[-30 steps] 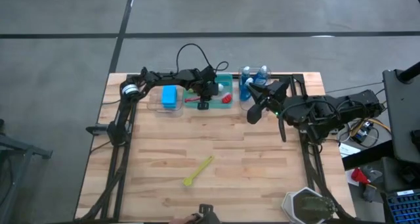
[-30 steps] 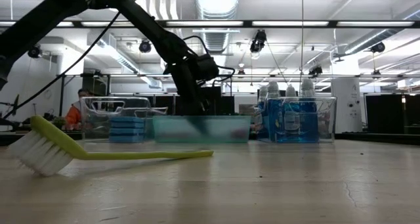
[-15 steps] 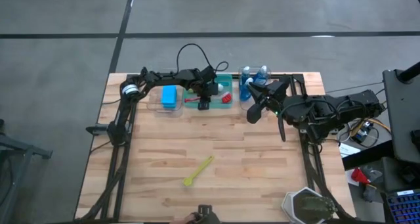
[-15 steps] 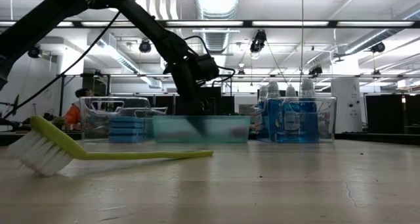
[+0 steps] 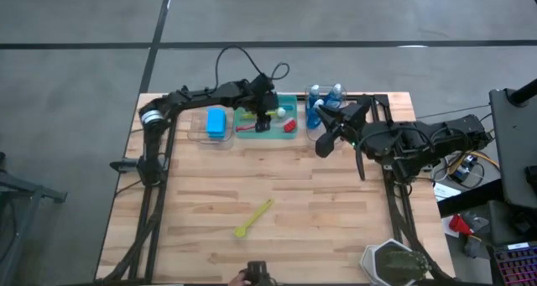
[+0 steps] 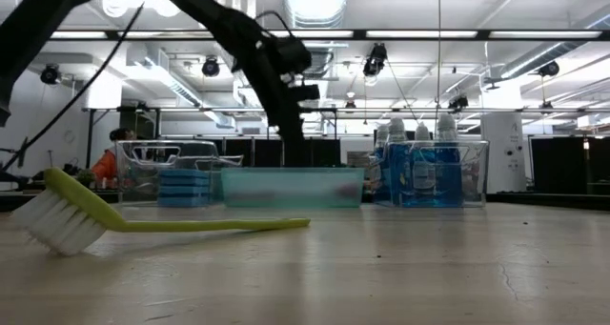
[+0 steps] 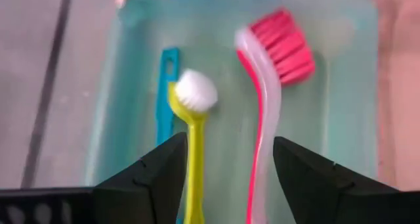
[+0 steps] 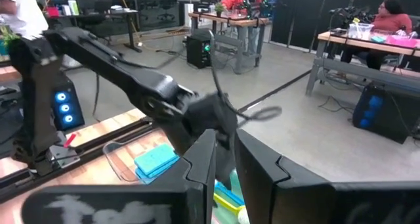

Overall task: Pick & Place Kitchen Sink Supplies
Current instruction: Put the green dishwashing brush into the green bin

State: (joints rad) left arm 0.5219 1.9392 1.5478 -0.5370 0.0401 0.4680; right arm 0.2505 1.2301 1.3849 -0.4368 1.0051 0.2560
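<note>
Two dark, matte jointed arms; a black cable loops above the left hand point(image 5: 262, 123), whose fingers point(image 7: 147, 181) are broad black wedges.

Across the far edge of the table point(image 5: 336, 202), three bins in a row: clear bin point(image 5: 214, 127) at eleven o'clock with blue sponges point(image 5: 217, 122), green bin point(image 5: 273, 118) at twelve, bottle bin point(image 5: 323, 114) at one. Above the green bin, left gripper point(image 5: 263, 122), fingers spread. Just beside the bottle bin, right gripper point(image 5: 325, 143), blocking that side. Open wood from three through nine, apart from one yellow brush point(image 5: 253, 218) near six and a potted plant near five.
</note>
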